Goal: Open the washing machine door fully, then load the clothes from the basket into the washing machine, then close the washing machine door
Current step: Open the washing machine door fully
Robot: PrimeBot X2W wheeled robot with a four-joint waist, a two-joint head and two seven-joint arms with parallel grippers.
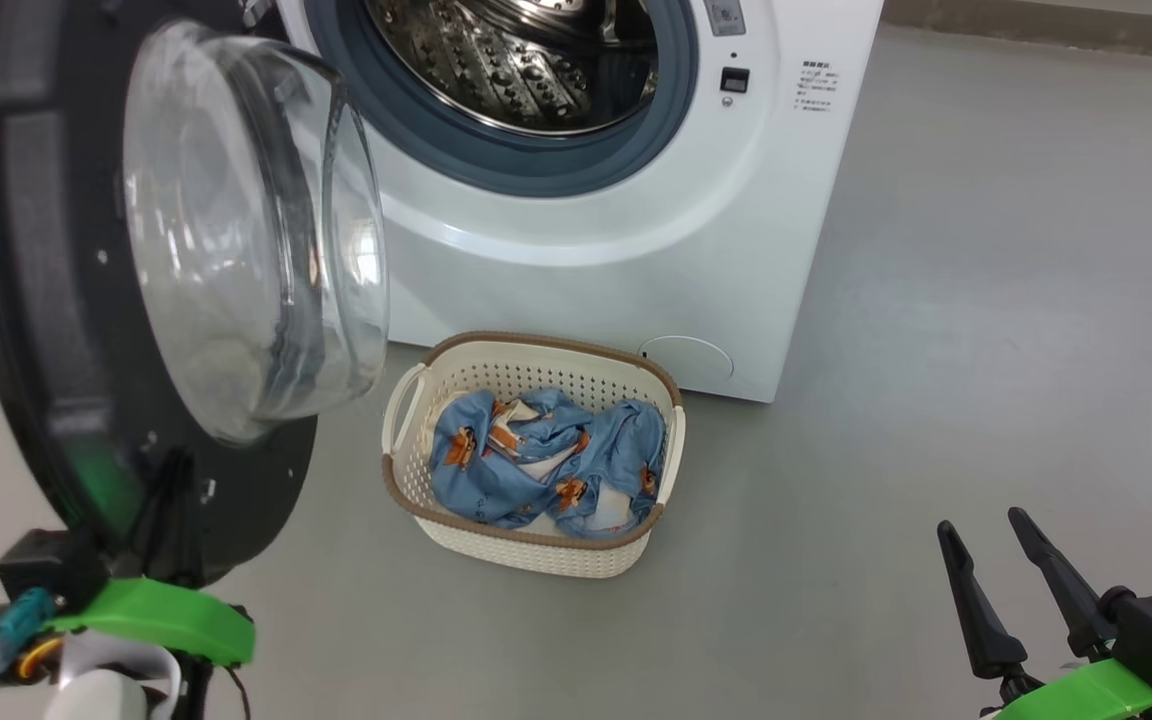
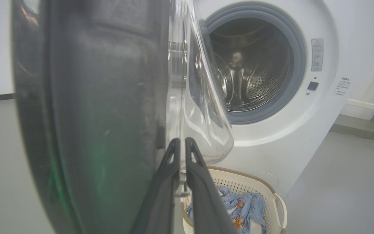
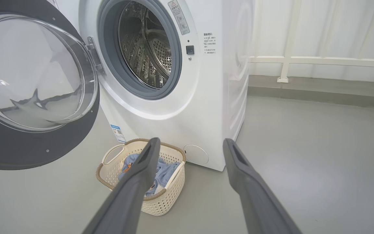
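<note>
Door-opening step looks about done: the washing machine door swings wide, left gripper pressed together at its lower edge. Clothes sit in the basket out front. Next job is probably the wide-spread right gripper reaching in there.

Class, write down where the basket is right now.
In the head view, the basket stands on the floor at centre, just in front of the washing machine and to the right of the open door.
</note>
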